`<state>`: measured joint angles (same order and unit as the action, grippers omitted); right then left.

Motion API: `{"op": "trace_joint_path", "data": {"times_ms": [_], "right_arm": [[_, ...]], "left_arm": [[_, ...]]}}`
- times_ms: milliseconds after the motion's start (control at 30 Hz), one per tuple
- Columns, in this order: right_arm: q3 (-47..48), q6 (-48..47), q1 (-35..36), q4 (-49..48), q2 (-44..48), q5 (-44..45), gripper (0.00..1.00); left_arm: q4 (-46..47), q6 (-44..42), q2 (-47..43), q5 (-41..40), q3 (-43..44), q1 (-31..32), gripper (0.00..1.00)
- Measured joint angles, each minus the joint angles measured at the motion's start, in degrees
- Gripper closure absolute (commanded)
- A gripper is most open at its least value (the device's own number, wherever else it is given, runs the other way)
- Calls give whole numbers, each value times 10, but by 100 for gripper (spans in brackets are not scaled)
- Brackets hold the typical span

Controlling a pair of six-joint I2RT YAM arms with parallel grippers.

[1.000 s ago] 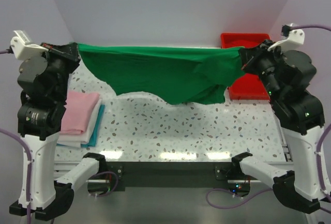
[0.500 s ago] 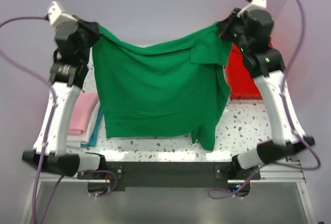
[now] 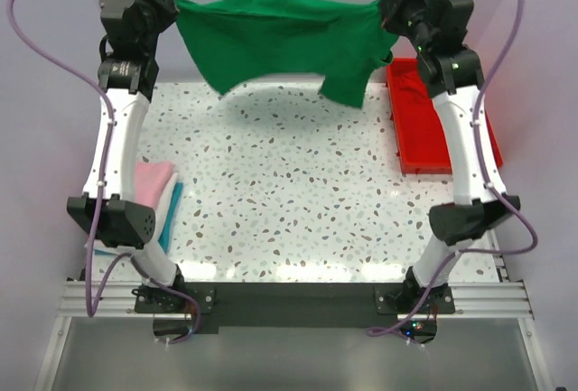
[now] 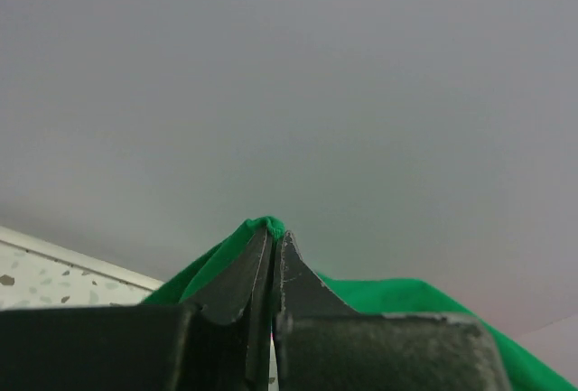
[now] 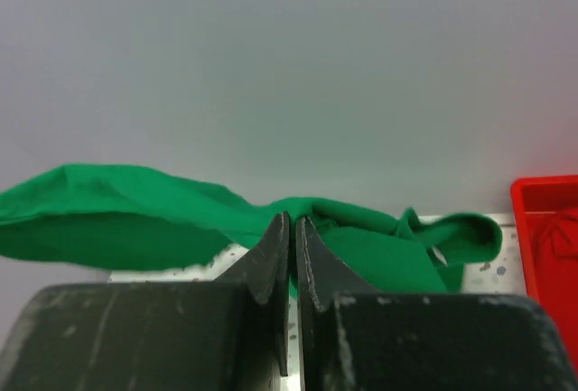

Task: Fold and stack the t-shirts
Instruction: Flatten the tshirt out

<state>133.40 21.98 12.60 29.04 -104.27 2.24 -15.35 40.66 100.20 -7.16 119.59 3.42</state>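
- Green t-shirt: we see it stretched in the air above the far edge of the table, long axis left to right, loose cloth hanging lowest at the right.
- Left gripper, right gripper: 2, each clenched on 1 upper end.
- Pink t-shirt: folded at near left, well apart.
- Red tray: far right, near the hanging end.

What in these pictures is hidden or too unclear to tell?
1. Top view: the left arm covers part of the pink t-shirt, so the pile under it cannot be counted.
2. Top view: the right arm crosses the red tray; its contents are unclear.
3. Wrist views: the left gripper and right gripper hide which part of the green t-shirt they pinch.
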Motion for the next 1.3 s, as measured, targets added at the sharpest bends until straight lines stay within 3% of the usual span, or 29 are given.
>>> {"op": "trace_joint_path", "data": {"times_ms": [100,333,500,600,833,1000,1033,1233,1267,1300], "right_arm": [[-111,0,-4,-30,89,0,100],[-405,16,-6,-79,224,-5,100],[-622,30,-6,-75,233,-13,100],[-697,36,-6,-51,224,-16,98],[-757,53,-5,-42,217,-13,77],[-796,66,-6,-35,236,-2,37],[-807,70,-6,-29,247,-1,33],[-864,90,-6,1,354,7,31],[-874,95,-6,3,374,9,33],[-888,100,-6,5,394,11,43]], "left_arm": [[33,1,-70,4,-96,-4,100],[98,28,-216,11,-442,-7,100],[99,62,-231,13,-649,-7,100],[97,79,-232,12,-737,-7,100],[103,98,-234,16,-822,-7,100],[102,98,-253,16,-839,-7,100],[101,98,-259,16,-840,-7,100],[105,98,-291,16,-864,-7,100],[104,98,-291,16,-868,-7,100],[104,98,-291,16,-871,-7,100]]}}
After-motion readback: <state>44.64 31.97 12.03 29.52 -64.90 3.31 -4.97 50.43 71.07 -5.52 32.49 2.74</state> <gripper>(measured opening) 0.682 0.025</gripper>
